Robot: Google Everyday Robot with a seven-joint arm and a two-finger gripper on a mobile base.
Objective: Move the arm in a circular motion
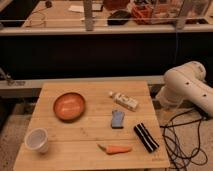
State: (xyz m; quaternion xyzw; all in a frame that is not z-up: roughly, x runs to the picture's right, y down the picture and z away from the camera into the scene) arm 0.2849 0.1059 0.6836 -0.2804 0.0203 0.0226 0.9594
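Camera view. The cream-white arm (187, 87) stands off the right edge of the table (90, 130), near its far right corner, with its rounded joints above dark cables (186, 142) on the floor. The end effector cannot be made out, so its opening cannot be told. On the table: an orange bowl (69, 106) left of centre, a white cup (37, 139) near the front left corner, a white bottle (124, 101) lying toward the far edge, a blue object (118, 119) at centre, a carrot (116, 149) near the front edge, and a black striped object (146, 137) toward the front right corner.
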